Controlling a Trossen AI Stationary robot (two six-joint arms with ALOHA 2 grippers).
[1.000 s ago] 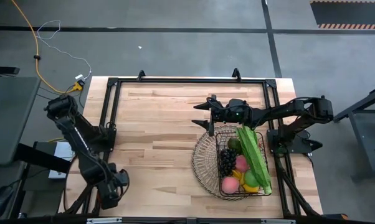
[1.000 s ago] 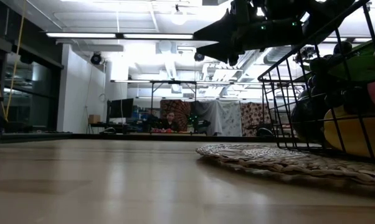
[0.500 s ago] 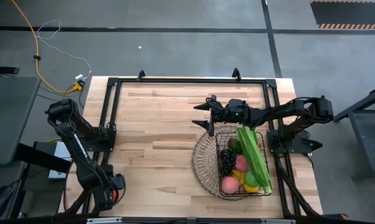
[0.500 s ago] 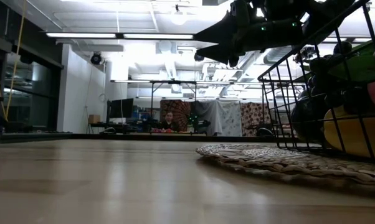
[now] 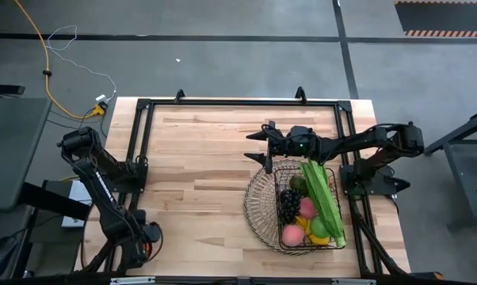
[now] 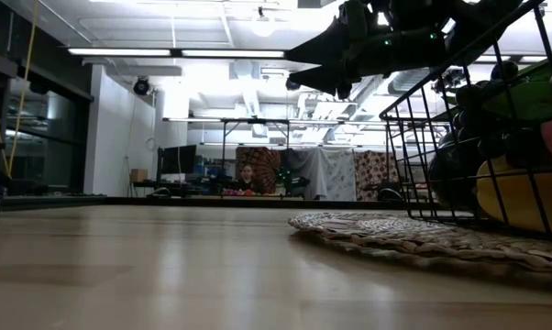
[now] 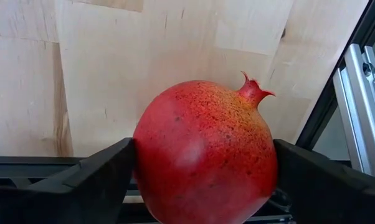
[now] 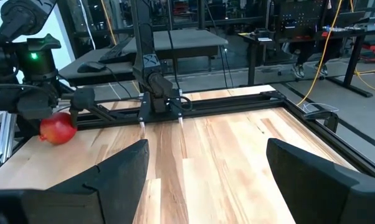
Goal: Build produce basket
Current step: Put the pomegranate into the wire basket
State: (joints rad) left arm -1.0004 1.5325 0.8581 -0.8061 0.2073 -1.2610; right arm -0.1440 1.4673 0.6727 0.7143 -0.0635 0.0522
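The dark wire basket [image 5: 262, 207] stands at the table's right near side on a round woven mat. The basket holds dark grapes [image 5: 288, 204], pink peaches [image 5: 292, 234], a long green vegetable [image 5: 324, 198] and other produce. My left gripper [image 5: 147, 237] is at the table's near left corner, shut on a red pomegranate [image 7: 206, 155], which also shows in the right wrist view [image 8: 56, 129]. My right gripper [image 5: 258, 146] is open and empty, above the table just beyond the basket's far rim; it also shows in the low view [image 6: 340, 50]. My left gripper pinches the pomegranate between its two fingers, one on each side of its round body [image 7: 144, 162]. The fingers [image 7: 106, 180] come from above, slanting down. The pomegranate's crown [image 7: 253, 90] points away from the gripper. Whether the fruit touches the table, I cannot tell.
A black metal frame [image 5: 223, 103] runs round the table's edges, and one of its rails [image 7: 324, 106] lies close to the pomegranate. Bare wooden tabletop [image 5: 199, 174] lies between the left gripper and the basket. A room with desks lies beyond the table [image 6: 248, 174].
My left gripper has gone a little toward the table's near edge at the near left corner, and its arm has folded closer to the table's left edge.
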